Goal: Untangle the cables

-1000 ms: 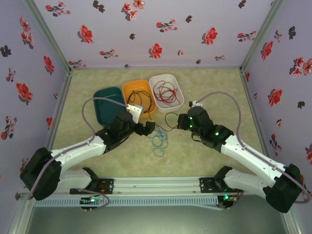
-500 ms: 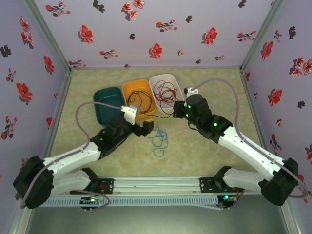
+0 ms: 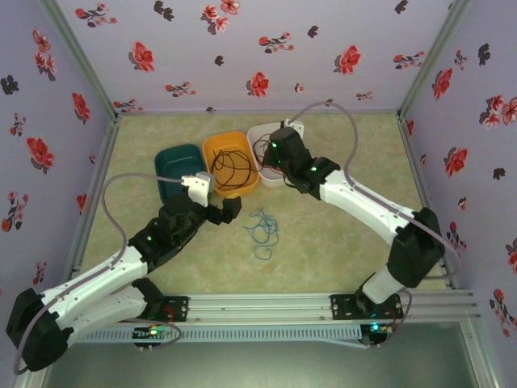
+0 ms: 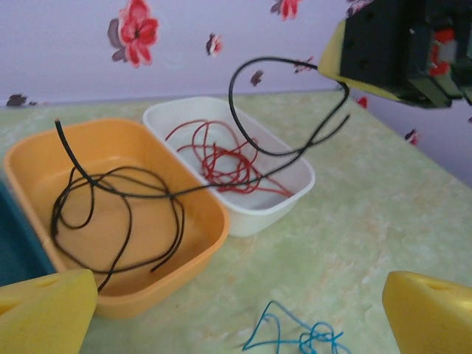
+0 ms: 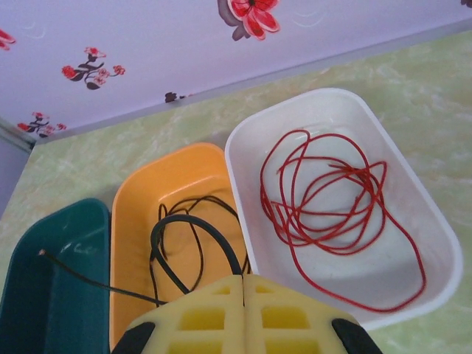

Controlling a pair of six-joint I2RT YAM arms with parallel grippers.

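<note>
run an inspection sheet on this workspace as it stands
surface: mottled green table, blue cable lying loose on it
job's things: red cable coiled in white tray; black cable mostly in orange tray, one end lifted; teal tray beside
clutter: nothing seen
jaws: left jaws wide open, holding nothing; right jaws shut on black cable
cables: grey arm leads loop above both arms
surroundings: floral walls on three sides

Red cable [image 4: 225, 161] lay coiled in the white tray [image 4: 295, 193]; black cable [image 4: 133, 195] looped in the orange tray [image 4: 110, 140], 1 end raised; blue cable [image 3: 263, 233] lay tangled on the tabletop [image 3: 339, 242].
</note>
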